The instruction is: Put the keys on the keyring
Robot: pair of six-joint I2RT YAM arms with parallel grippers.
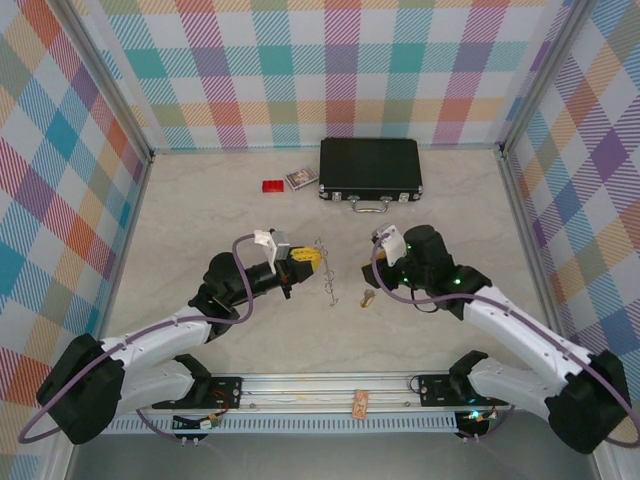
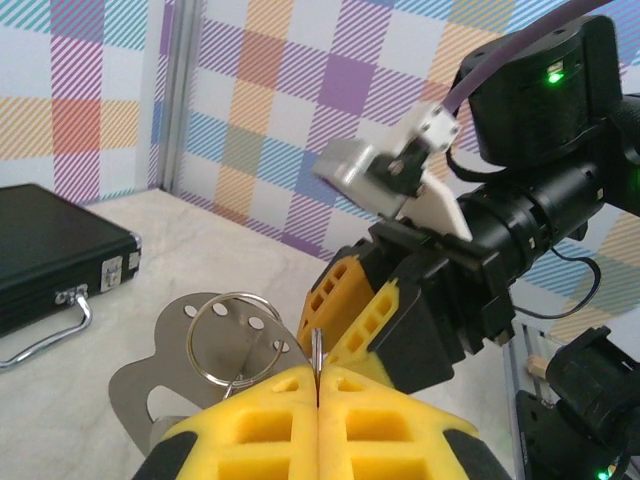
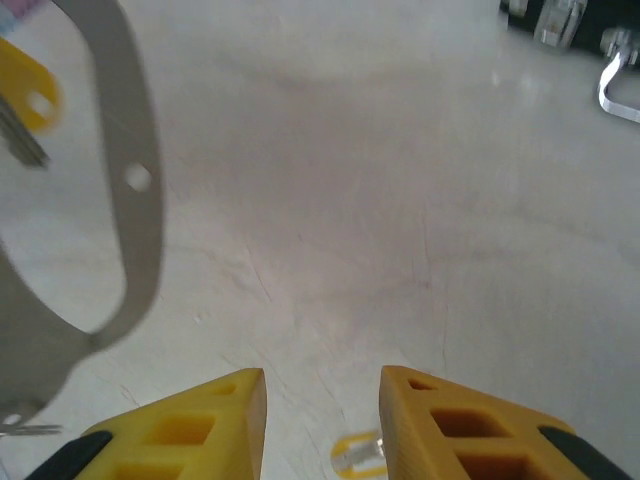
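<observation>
My left gripper is shut on the thin edge of the keyring and holds it upright above the table. In the left wrist view the keyring is a flat grey metal loop with small holes, and a round silver split ring hangs on it. My right gripper is open and well above the table, just right of the keyring. One of the keys, yellow-rimmed, lies on the table below its fingertips. A blurred yellow-headed key shows by the loop; I cannot tell whether it hangs on it.
A black case with a silver handle lies at the back. A small red block and a small card lie to its left. Checked walls enclose the table on three sides.
</observation>
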